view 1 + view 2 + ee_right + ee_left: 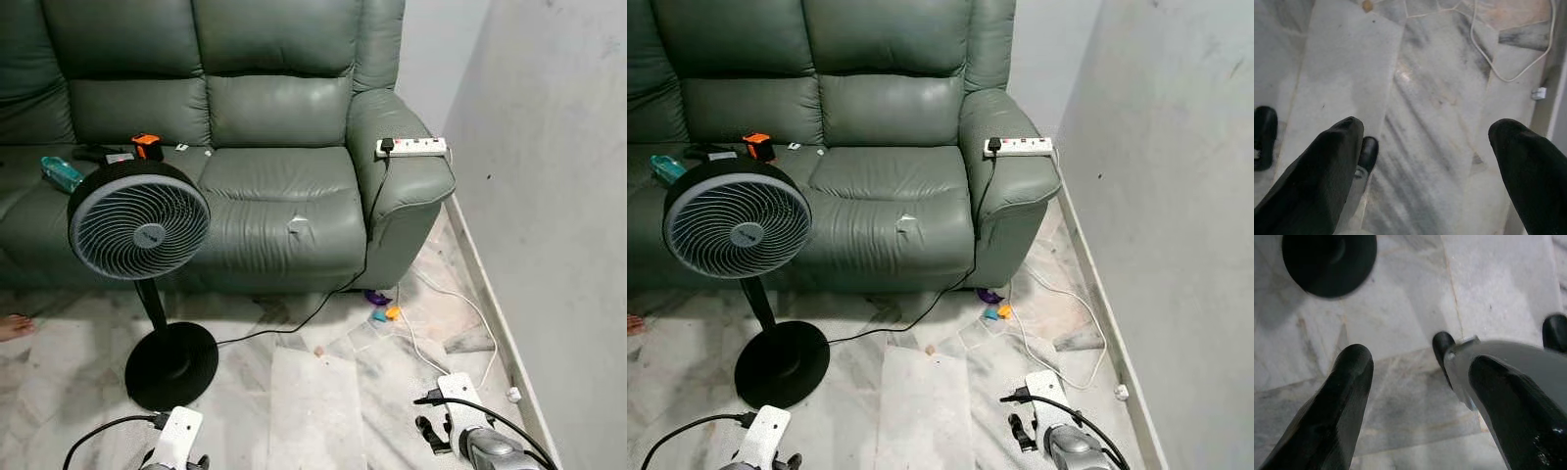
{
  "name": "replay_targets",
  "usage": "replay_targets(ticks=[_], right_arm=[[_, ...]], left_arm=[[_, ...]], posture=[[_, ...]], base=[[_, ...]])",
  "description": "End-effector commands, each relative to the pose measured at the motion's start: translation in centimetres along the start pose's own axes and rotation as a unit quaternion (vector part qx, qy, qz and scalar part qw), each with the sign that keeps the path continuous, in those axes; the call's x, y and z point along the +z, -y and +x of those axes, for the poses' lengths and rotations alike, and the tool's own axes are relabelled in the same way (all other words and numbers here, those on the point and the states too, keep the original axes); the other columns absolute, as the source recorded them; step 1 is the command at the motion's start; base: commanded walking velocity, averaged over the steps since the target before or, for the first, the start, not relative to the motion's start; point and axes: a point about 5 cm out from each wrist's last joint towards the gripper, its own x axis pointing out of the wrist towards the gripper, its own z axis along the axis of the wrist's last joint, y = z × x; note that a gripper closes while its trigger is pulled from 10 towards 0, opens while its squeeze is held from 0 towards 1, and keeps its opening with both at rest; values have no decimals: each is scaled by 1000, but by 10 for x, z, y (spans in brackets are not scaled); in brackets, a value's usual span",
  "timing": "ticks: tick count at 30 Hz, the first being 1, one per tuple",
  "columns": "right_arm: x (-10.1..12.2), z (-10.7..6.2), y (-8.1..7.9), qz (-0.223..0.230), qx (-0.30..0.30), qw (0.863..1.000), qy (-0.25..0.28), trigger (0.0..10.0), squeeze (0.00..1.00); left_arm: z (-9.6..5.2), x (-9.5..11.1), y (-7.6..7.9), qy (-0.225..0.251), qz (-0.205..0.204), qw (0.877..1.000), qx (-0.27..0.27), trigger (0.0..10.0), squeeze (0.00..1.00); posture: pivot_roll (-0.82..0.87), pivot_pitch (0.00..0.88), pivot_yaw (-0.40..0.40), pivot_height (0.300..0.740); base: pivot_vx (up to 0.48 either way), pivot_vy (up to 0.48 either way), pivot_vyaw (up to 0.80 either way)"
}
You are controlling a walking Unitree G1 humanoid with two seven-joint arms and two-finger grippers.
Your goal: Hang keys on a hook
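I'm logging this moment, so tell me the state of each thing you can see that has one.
Left gripper: open, empty, over the floor.
Right gripper: open, empty, over the floor.
Standing fan: upright before the sofa.
Power strip: on the sofa arm, black plug inserted.
White cable: loose on the floor.

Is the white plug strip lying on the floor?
No, the white plug strip lies on the sofa's armrest, up above the floor.

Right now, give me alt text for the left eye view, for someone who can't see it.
A green leather sofa stands against the back wall on a marble floor, with a black standing fan in front of it. A white power strip lies on the sofa's armrest, its black cable trailing to the floor. Both arms hang low at the bottom edge.
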Motion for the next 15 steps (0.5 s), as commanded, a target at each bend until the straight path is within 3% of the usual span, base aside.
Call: replay_targets(ticks=[1, 15], right_arm=[[-7, -1, 2, -1, -5, 1000, -13, 10000, 0], [-9, -2, 5, -6, -12, 1000, -16, 10000, 0]], left_arm=[[0, 0, 1, -3, 7, 1000, 1, 10000, 0], [-3, -8, -10, -14, -2, 1000, -11, 10000, 0]], posture=[[67, 74, -8, 740], [65, 70, -5, 740]], base=[[0, 0, -781], [0, 0, -769]])
